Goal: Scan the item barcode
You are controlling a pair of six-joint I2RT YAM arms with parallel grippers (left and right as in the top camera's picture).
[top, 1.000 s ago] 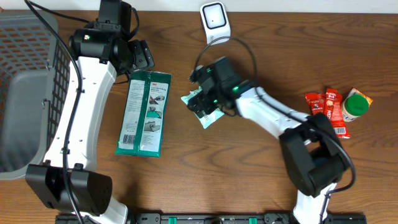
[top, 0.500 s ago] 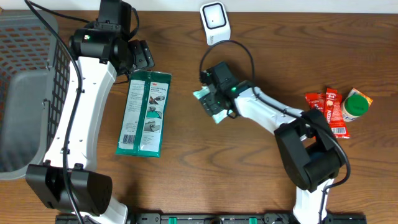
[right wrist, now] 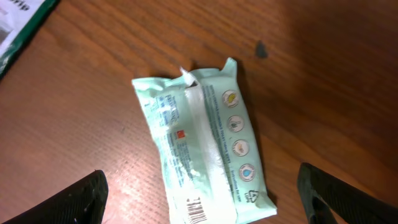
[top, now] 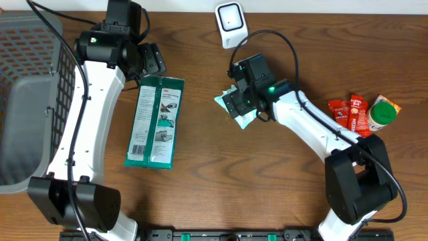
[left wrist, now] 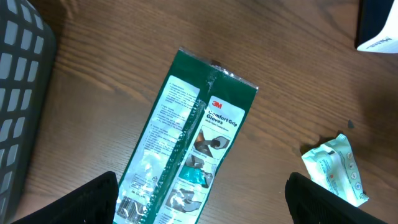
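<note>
A pale green wipes packet (right wrist: 199,143) lies flat on the wooden table, with its barcode (right wrist: 196,208) facing up at its near end. My right gripper (right wrist: 208,202) hangs open over it, one finger on each side and neither touching it. From overhead, the right gripper (top: 239,104) and the packet (top: 245,120) sit just below the white scanner (top: 231,23). A green glove pack (top: 155,120) lies left of centre. My left gripper (left wrist: 205,205) is open above the glove pack (left wrist: 193,143) and holds nothing.
A grey mesh basket (top: 27,100) fills the left edge. Red sachets (top: 351,117) and a green-lidded jar (top: 383,114) lie at the right. A black cable loops from the right gripper along the right arm.
The right gripper and the pale packet have shifted to the right, closer under the scanner. The jaws opened slightly and now stand wide. The left arm has not moved.
</note>
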